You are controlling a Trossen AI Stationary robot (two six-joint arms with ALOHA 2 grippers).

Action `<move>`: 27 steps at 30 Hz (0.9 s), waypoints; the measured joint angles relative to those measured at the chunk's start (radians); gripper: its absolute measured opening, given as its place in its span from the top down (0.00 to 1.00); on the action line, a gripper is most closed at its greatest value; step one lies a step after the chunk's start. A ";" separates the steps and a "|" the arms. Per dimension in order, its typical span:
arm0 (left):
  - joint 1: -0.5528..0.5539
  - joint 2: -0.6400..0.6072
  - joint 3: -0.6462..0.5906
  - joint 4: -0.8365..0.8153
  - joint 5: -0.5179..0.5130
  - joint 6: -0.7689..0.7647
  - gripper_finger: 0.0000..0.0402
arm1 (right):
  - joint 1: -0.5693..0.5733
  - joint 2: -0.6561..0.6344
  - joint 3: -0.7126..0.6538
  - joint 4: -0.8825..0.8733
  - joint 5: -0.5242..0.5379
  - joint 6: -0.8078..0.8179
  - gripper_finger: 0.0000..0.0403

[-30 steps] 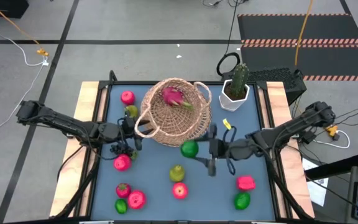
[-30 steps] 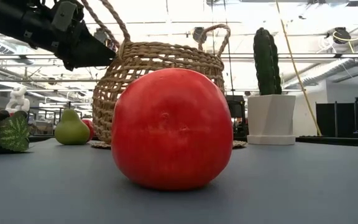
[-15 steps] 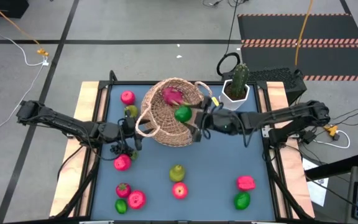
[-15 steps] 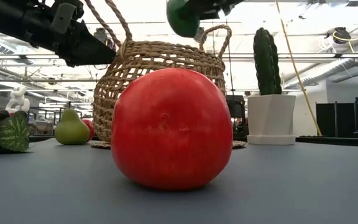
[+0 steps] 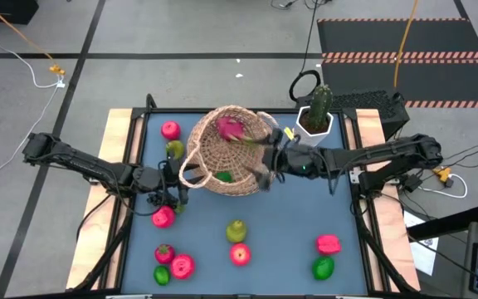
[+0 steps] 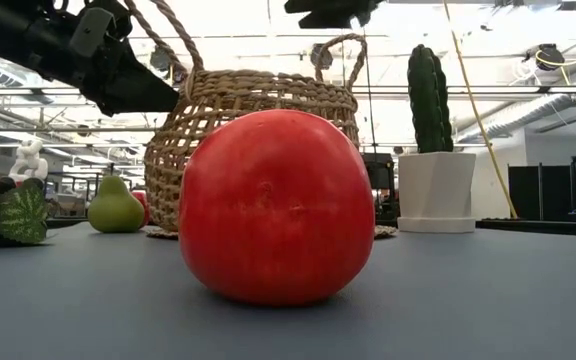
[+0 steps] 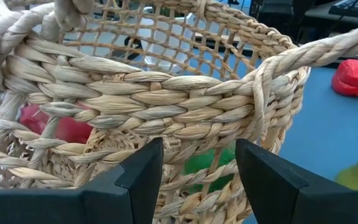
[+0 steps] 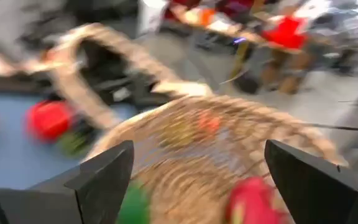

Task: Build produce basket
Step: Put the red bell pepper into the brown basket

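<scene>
- Right pincer spread wide, empty, above basket; lime inside
- Left pincer half open outside basket wall; pushing could tip basket, spilling fruit

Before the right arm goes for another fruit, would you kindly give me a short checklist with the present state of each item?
1. Lime is inside the basket: ok, green shows within the weave.
2. Right gripper is empty with jaws open: ok.
3. Right gripper is clear of the basket rim: not ok, it hangs over the rim.
4. Left gripper is at the basket's wall, jaws half open: ok.
5. Dragon fruit sits in the basket: ok.
6. Next fruit is reachable: ok, a pear and an apple lie free on the table.
</scene>
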 joint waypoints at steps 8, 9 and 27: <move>0.002 0.000 0.000 0.019 -0.003 0.016 0.49 | 0.197 -0.016 -0.001 -0.359 -0.045 0.129 0.11; 0.002 0.000 0.000 0.023 -0.003 0.017 0.49 | 0.229 -0.016 -0.001 -0.391 -0.045 0.163 0.11; 0.055 0.001 0.000 0.083 -0.021 -0.026 0.49 | 0.664 -0.016 0.000 -1.142 -0.280 1.294 0.11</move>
